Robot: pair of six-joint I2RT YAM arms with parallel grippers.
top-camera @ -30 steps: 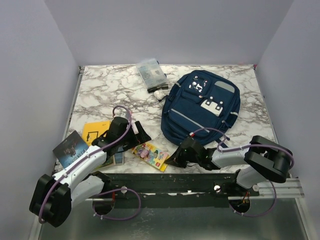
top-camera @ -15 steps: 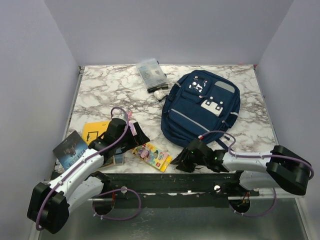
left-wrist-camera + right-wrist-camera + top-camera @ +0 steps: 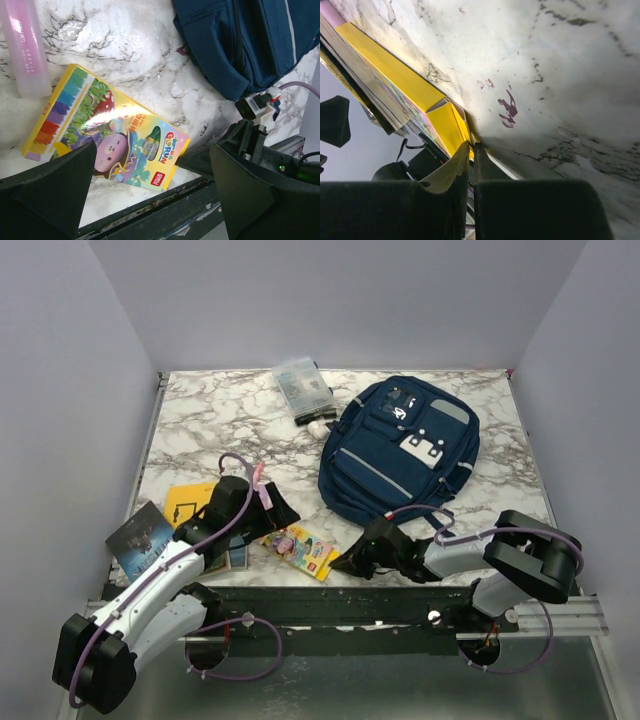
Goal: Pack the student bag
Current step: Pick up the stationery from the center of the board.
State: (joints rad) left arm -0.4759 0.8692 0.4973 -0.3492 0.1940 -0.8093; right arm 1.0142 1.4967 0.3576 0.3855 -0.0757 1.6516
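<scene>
Yellow crayon box (image 3: 107,135) spotted beneath left gripper (image 3: 152,155), fingers spread wide. Found right gripper (image 3: 471,150) pinched nearly shut at box's corner, hold unclear. Saw student bag (image 3: 395,465) just beyond.

Both arms stretch forward, bent low at the elbow. The left claw (image 3: 276,514) points down with its fingers (image 3: 50,190) spread wide; the right claw (image 3: 347,562) slants down, aimed leftward, fingers (image 3: 445,180) almost touching

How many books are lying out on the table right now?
2. A yellow-covered book lies beside the left arm, left of the crayon box; a dark-covered book sits at the near-left table edge. The arm may hide more.
</scene>
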